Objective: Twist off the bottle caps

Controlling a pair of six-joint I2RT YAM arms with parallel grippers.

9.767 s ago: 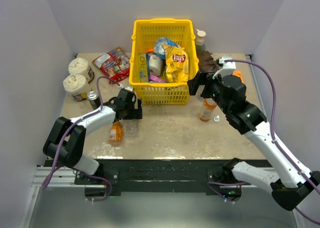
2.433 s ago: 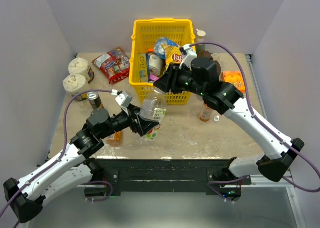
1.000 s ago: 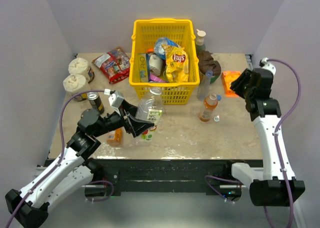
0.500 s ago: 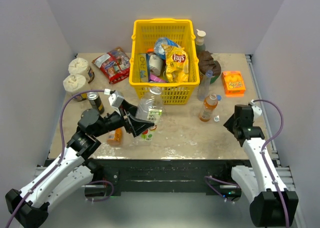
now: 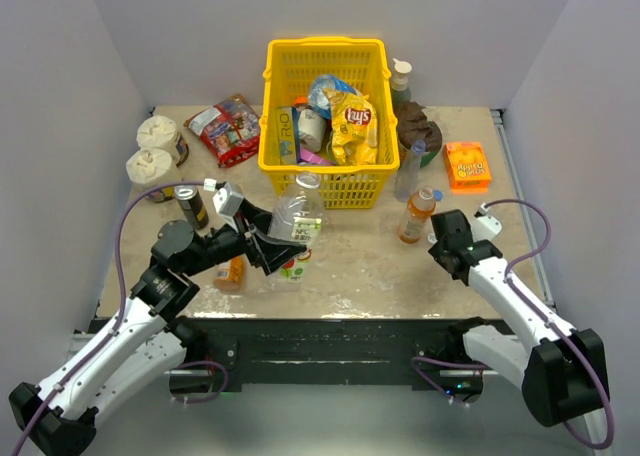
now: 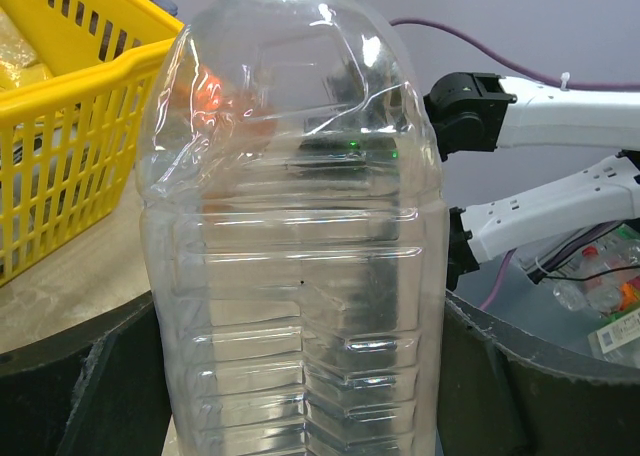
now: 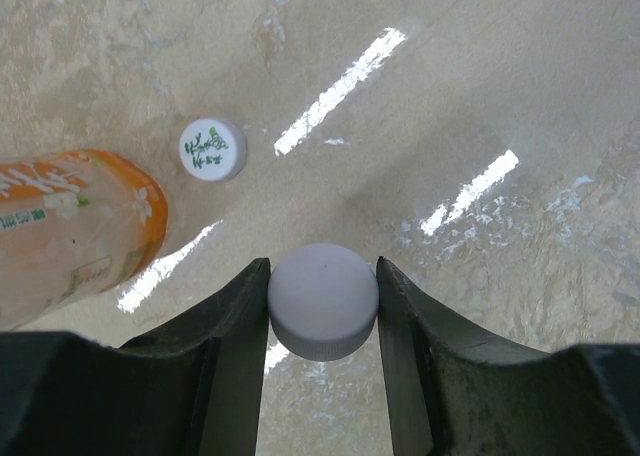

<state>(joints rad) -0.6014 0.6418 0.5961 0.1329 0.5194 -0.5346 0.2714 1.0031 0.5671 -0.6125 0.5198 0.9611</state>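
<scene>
R gripper (image 7: 322, 276) pinches a white cap (image 7: 322, 304) side-on, jaws only a cap's width apart, pads flat on the cap's wall, cap hanging low over the table (image 7: 480, 96) w/ its top face to the wrist cam. Step in hand looks like parking this cap. To do it well, it should go down till the rim meets the tabletop, part the jaws just enough to free it, then lift straight up so nothing drags or rolls. Best spot is the bare patch below, apart from the loose printed cap (image 7: 212, 148) and the orange-label bottle (image 7: 70, 226) at frame left, which could tip if bumped. Across the table, L gripper (image 5: 283, 248) is clamped round the lower body of the big clear bottle (image 6: 295, 226), held upright-ish just in front of the yellow basket (image 5: 325, 116). Its neck looks bare from above, but the wrist cam crops it, so not certain. Squeeze there should stay light, since the thin wall already shows dents.
</scene>
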